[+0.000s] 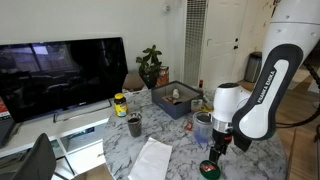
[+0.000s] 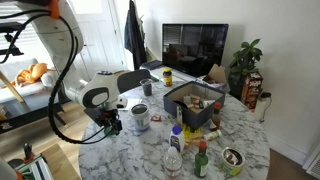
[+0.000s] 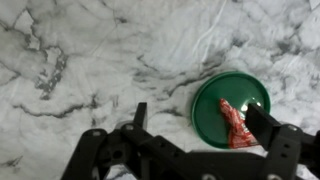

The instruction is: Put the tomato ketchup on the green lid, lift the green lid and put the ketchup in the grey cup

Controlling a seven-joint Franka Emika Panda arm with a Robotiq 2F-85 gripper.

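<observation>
Resting on green lid (image 3: 213, 92): tomato ketchup (image 3: 237, 126) | inside claw (image 3: 198, 112) span | claw wide open, empty

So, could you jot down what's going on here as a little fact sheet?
surface: marble-patterned table
green lid: lying flat on the table
tomato ketchup: small red packet resting on the lid
gripper: open, fingers spread wide over the lid, holding nothing
grey cup: upright on the table, close to the gripper
not yet done: lifting the lid and tipping the ketchup into the cup
</observation>
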